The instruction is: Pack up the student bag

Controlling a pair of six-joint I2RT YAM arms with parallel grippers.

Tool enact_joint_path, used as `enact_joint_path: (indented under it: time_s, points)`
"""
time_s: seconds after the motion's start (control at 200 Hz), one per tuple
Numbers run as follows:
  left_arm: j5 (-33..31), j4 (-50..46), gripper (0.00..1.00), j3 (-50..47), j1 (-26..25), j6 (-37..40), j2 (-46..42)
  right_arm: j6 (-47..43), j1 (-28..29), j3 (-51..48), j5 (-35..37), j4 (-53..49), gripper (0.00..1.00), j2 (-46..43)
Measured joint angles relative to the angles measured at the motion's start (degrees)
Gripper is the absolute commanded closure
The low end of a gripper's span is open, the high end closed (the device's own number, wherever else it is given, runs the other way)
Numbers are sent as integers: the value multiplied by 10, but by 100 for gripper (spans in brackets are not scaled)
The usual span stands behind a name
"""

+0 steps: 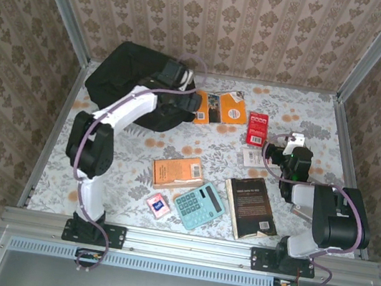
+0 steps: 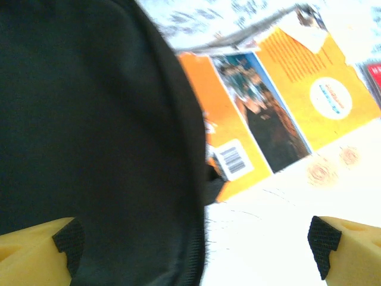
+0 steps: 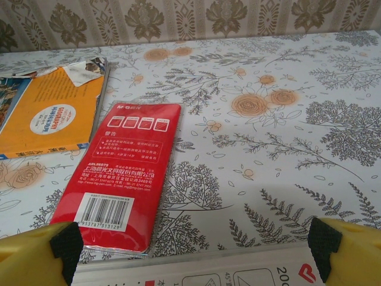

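Under student bag [image 2: 89, 119], orange book [image 2: 238, 119] edge

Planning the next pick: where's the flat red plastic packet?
Top view: the flat red plastic packet lies right of centre, beside the orange paperback book.

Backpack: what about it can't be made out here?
Zip and opening: in the top view the left arm crosses the backpack; open or closed, cannot tell.
Contents: hidden by the fabric.
Left wrist view: the fabric is blurred and covers one edge of the orange book.
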Motion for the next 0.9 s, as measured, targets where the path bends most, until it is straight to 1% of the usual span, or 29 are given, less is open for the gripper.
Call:
enact_joint_path:
  time_s: [0.09, 0.135, 0.19, 0.285, 0.35, 0.41, 0.485, 0.555, 0.635, 0.68, 0.83, 0.9]
  points:
    - [6, -8, 0, 25, -16, -1, 32, 0, 0, 0, 0, -1, 0, 0]
    - [5, -11, 2, 36, -19, -1, 48, 0, 0, 0, 0, -1, 0, 0]
    - [-1, -17, 6, 46, -21, -1, 63, 0, 0, 0, 0, -1, 0, 0]
    - [-16, -31, 15, 58, -22, 2, 85, 0, 0, 0, 0, -1, 0, 0]
    - [-24, -40, 19, 67, -22, 2, 96, 0, 0, 0, 0, -2, 0, 0]
    - [-31, -44, 26, 75, -22, 2, 104, 0, 0, 0, 0, -3, 0, 0]
    - [-35, -52, 41, 87, -22, 7, 112, 0, 0, 0, 0, -4, 0, 0]
    - [-39, -60, 60, 99, -21, 10, 118, 0, 0, 0, 0, -4, 0, 0]
    - [-45, -70, 84, 110, -21, 10, 124, 0, 0, 0, 0, -5, 0, 0]
    - [-49, -75, 100, 113, -19, 15, 126, 0, 0, 0, 0, -5, 0, 0]
    - [-48, -81, 100, 113, -17, 23, 126, 0, 0, 0, 0, -5, 0, 0]
    - [-48, -75, 100, 92, -17, 28, 114, 0, 0, 0, 0, -5, 0, 0]
